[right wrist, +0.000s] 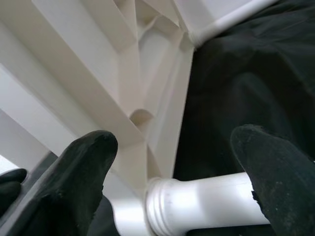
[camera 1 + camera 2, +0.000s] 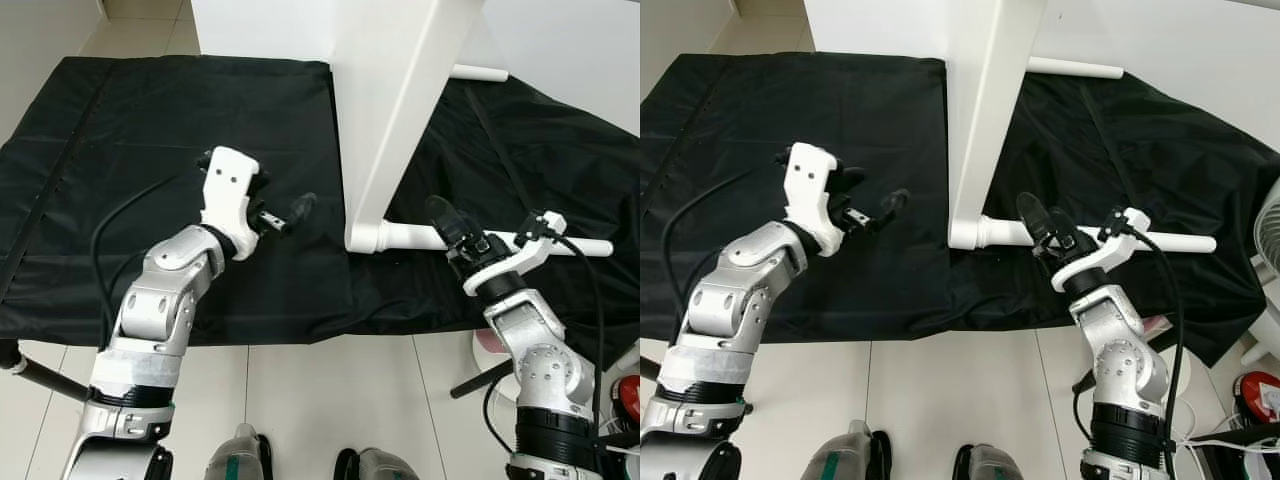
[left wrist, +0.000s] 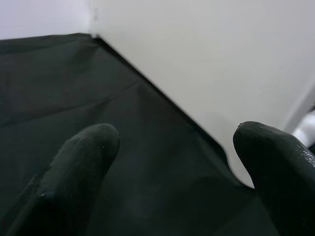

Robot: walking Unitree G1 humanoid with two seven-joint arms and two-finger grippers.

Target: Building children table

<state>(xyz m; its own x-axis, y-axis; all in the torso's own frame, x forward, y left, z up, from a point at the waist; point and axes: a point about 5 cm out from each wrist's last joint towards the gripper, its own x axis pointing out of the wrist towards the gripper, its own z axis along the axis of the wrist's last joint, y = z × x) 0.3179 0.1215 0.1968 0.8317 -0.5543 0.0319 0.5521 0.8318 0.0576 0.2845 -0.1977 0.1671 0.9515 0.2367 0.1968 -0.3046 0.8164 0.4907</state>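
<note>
White plastic table top (image 2: 400,90) stood on edge on the black cloth (image 2: 150,130), one leg (image 2: 430,236) socketed at its lower corner; right gripper (image 1: 172,162), fingers spread, should've squeezed near that joint, while the spread left gripper (image 2: 290,215) hung clear of the panel.

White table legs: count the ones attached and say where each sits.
2. One leg lies on the black cloth beside the right gripper; another juts out behind the tabletop. Others may be hidden.

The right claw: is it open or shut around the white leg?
Open. The right claw has its two black fingers spread apart, with the white table leg lying between them, not clamped.
</note>
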